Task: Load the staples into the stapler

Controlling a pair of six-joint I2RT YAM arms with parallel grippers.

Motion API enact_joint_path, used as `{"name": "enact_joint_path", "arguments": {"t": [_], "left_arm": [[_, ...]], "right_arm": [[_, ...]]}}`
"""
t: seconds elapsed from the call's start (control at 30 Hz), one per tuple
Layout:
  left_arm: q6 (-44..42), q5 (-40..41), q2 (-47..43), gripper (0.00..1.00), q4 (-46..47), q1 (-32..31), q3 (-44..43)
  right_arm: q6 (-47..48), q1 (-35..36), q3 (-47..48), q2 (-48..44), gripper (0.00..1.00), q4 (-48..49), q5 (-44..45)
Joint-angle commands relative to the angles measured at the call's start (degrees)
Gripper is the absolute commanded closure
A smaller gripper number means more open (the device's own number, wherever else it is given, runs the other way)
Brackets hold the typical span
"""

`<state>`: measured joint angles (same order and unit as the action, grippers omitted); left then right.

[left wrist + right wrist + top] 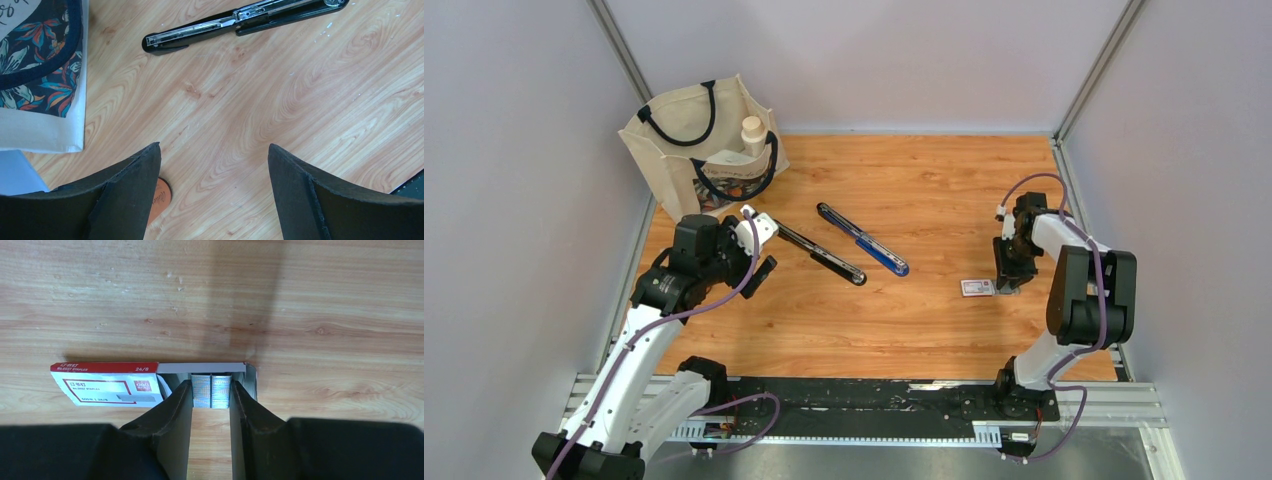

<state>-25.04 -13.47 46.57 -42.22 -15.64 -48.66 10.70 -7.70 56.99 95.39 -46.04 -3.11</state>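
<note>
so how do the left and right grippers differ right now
The left gripper is spread wide and empty; the right gripper is pinched narrow on the staples in their open box. The left hangs over the bare table beside the tote bag; the right is down at the box. Both have dark fingers aimed at the tabletop.

grey staples (211,390) in opened white-red box (107,385), black stapler (820,253) well apart

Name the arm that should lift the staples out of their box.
Right. The right gripper clasps the staples in the opened box; the left gripper hangs open over bare wood, far away.
</note>
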Motion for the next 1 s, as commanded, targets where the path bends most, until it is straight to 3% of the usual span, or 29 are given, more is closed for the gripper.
{"name": "enact_joint_path", "arguments": {"t": [0.0,0.4,0.77,0.97], "left_arm": [[-0.7,-0.4,-0.1,0.14,0.7,0.3,0.4],[-0.9,0.0,0.1,0.13,1.2,0.3,0.6],[-1.0,0.8,0.4,0.13,2.0,0.3,1.3],[-1.0,1.3,0.5,0.13,2.1,0.3,1.3]], "right_arm": [[-0.5,-0.5,0.5,-4.0,0.73,0.0,-0.9],[-0.3,0.1,5.2,-4.4,0.73,-1.7,-2.7],[-1.9,6.1,23.6,11.4,0.72,-3.9,-1.7],[-1.5,11.6,27.4,17.7,0.71,-3.4,-0.3]]}}
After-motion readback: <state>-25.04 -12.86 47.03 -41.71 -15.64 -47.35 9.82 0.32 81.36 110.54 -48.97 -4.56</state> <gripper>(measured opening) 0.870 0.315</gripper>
